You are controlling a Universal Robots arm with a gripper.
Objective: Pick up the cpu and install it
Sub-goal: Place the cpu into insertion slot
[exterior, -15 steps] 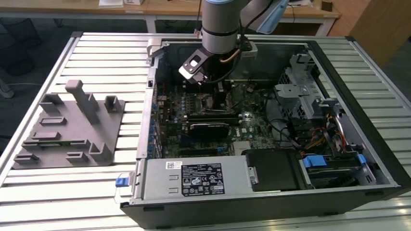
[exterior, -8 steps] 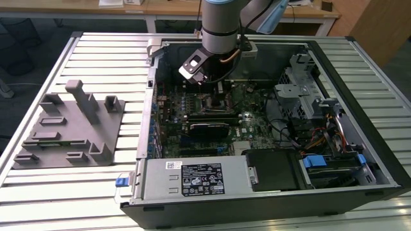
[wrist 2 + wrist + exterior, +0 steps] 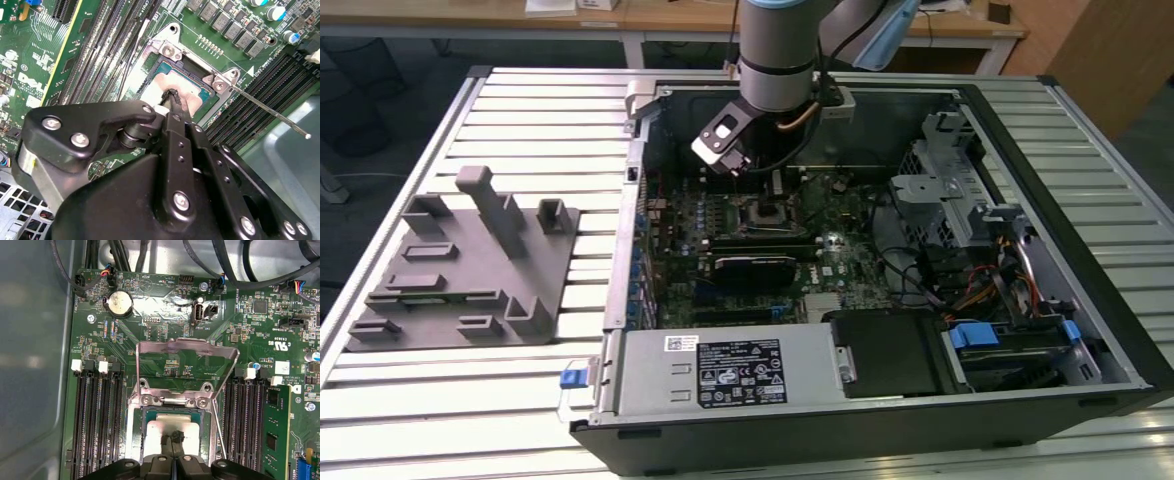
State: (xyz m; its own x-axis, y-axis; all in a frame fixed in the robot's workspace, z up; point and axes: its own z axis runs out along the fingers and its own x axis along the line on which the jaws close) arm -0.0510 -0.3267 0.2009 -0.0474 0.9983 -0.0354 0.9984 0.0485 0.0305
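Slatted silver metal table [image 3: 480, 120] in a workshop, pale wooden desks [image 3: 667, 15] behind. On the table toward the exterior view's left, a grey moulded fixture [image 3: 454, 270] with upright posts and shallow slots. Just beside it, toward the exterior view's right, a black open-sided computer case [image 3: 854, 440] lying flat. Inside, face up, a green motherboard [image 3: 854, 265], with a silver power supply box [image 3: 720, 370] along the near edge and a black rectangular block [image 3: 750, 270] near the board's middle. Reaching down into the case from above, a grey robot arm [image 3: 781, 50], with its black gripper [image 3: 742, 165] low over the square socket [image 3: 767, 212].

In the first wrist view, a small flat square cpu [image 3: 155, 435] with a silvery-grey metal top, lying level inside the socket's metal frame [image 3: 131, 430]. Thin steel load plate [image 3: 186, 343] swung up and open beyond it, rows of black memory slots [image 3: 95, 415] on either side, and a round silver coin battery [image 3: 120, 303] further off on the board. Gripper [image 3: 175, 437] centred over the chip.

In the second wrist view, the same cpu [image 3: 172, 80] in the socket, with a thin steel lever rod [image 3: 270, 112] angled out from the frame's corner. Gripper [image 3: 172, 97] with jaws closed, tips pressed together with no gap and nothing clamped between them, right at the chip's top face. Actual contact between tips and metal: impossible to tell.
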